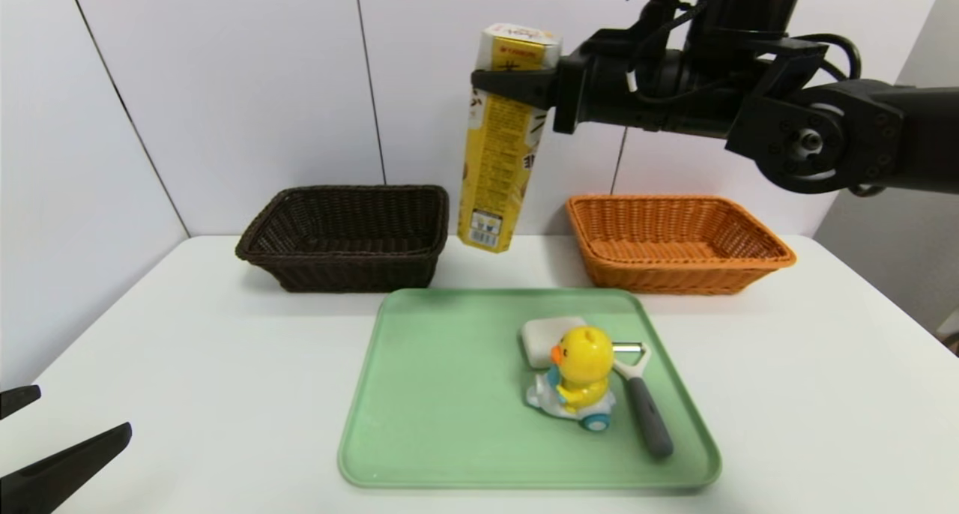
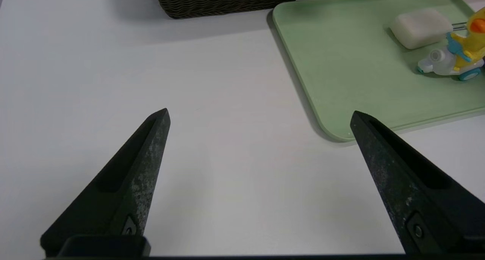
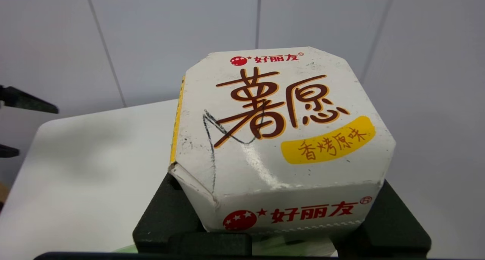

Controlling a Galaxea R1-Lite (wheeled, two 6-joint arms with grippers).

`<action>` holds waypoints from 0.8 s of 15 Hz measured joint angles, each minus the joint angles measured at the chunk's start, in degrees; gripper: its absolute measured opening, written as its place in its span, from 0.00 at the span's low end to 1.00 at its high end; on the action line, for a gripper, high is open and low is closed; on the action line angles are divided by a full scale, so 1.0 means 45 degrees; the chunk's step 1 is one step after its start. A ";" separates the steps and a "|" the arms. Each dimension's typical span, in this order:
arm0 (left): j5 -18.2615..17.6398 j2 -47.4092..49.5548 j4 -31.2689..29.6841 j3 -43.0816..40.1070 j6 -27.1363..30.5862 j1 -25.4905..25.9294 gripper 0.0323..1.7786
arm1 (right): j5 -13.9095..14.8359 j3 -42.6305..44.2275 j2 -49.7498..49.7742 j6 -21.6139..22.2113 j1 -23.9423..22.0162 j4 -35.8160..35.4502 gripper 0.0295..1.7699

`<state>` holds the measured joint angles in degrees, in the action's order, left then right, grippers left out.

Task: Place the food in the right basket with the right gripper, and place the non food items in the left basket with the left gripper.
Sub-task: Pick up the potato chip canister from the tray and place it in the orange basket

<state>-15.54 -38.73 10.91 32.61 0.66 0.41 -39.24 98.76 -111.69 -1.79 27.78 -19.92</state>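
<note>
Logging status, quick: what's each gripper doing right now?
Left gripper: open, empty.
Right gripper: shut on the tall yellow snack box, held in the air.

A tray sits in front of two baskets, one left, one right. On the tray, a duck toy stands between a block and a peeler.

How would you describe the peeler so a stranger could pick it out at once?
Start at the green tray in front of the two baskets. At its right side, beside the yellow duck toy, lies the peeler. Unlike the toy and the white block, it is slim, with a grey handle and metal head.
</note>
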 joint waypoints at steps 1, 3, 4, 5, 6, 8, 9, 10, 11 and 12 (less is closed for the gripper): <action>-0.0030 -0.0016 -0.0038 0.0011 0.0005 0.0000 0.95 | 0.0005 0.0247 0.0024 -0.0005 -0.0406 0.0293 0.46; -0.0035 -0.0060 -0.0043 0.0060 0.0005 -0.0014 0.95 | 0.0011 0.0607 0.0033 -0.0022 -0.1392 0.0661 0.46; -0.0035 -0.0084 -0.0049 0.0095 0.0011 -0.0014 0.95 | 0.0005 0.0680 0.0027 -0.0041 -0.1894 0.0734 0.46; -0.0049 -0.0103 -0.0054 0.0116 0.0011 -0.0014 0.95 | 0.0000 0.0712 0.0027 -0.0054 -0.2395 0.0753 0.46; -0.0054 -0.0133 -0.0054 0.0122 0.0011 -0.0024 0.95 | 0.0011 0.0666 0.0024 -0.0084 -0.2915 0.0745 0.46; -0.0060 -0.0211 -0.0054 0.0141 0.0024 -0.0019 0.95 | -0.0019 0.0173 0.0038 -0.0141 -0.3798 0.0656 0.46; -0.0049 -0.0236 -0.0054 0.0141 0.0019 -0.0024 0.95 | -0.0027 -0.0154 0.0049 -0.0211 -0.4264 0.0618 0.46; -0.0043 -0.0255 -0.0054 0.0146 0.0030 -0.0024 0.95 | -0.0043 -0.0490 0.0051 -0.0322 -0.4662 0.0588 0.46; -0.0043 -0.0263 -0.0057 0.0190 0.0024 -0.0027 0.95 | -0.0049 -0.0832 0.0038 -0.0520 -0.5055 0.0580 0.46; -0.0043 -0.0268 -0.0038 0.0195 0.0024 -0.0033 0.95 | -0.0051 -0.1162 0.0003 -0.0753 -0.5361 0.0574 0.46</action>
<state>-15.74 -39.94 10.74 33.49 0.77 0.27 -39.47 93.53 -111.68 -5.18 3.66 -17.34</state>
